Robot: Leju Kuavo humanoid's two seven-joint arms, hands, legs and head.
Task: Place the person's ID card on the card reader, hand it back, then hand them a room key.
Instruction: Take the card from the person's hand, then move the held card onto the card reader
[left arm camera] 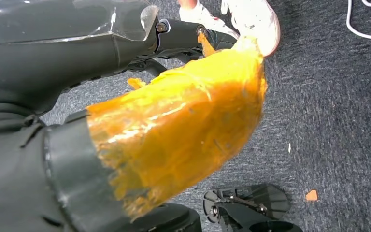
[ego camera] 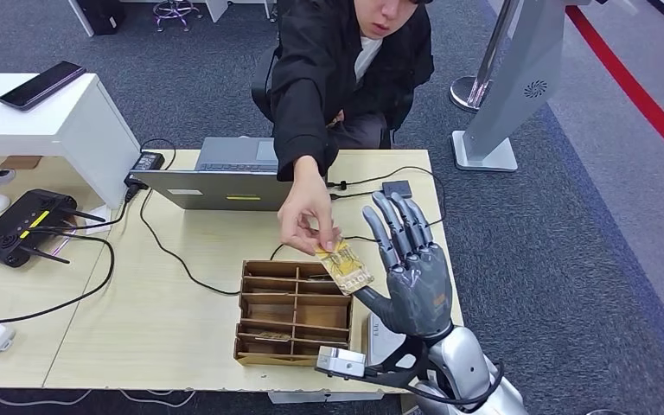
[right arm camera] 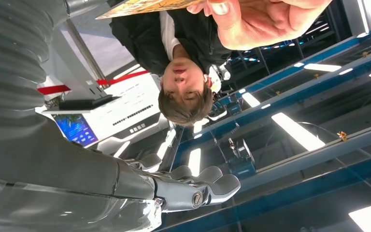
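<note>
Head view: the right hand (ego camera: 415, 277) is raised above the right end of the table (ego camera: 164, 328), palm facing away from the robot, its fingers (ego camera: 402, 225) straight and slightly spread, pointing away from the robot toward the person (ego camera: 346, 69) seated across the table. A yellowish card (ego camera: 344, 265) lies tilted at the tip of the thumb; whether the thumb presses on it cannot be told. The person's hand (ego camera: 307, 216) reaches across the table and pinches the far end of the card between thumb and fingertips. Directly below the card sits a brown compartmented box (ego camera: 292, 311), near the table's front edge. Behind it an open grey laptop (ego camera: 225, 177) rests on the table, with black cables trailing left to a black router (ego camera: 22, 229).

Right wrist view: the card (right arm camera: 145, 6) shows edge-on, the person's hand (right arm camera: 265, 21) gripping it, and the robot's fingers (right arm camera: 203, 183) extend outward with nothing between them.

Left wrist view: the left hand (left arm camera: 174, 125) is wrapped in orange film and hangs over dark carpet (left arm camera: 328, 121); the state of its fingers cannot be told.
</note>
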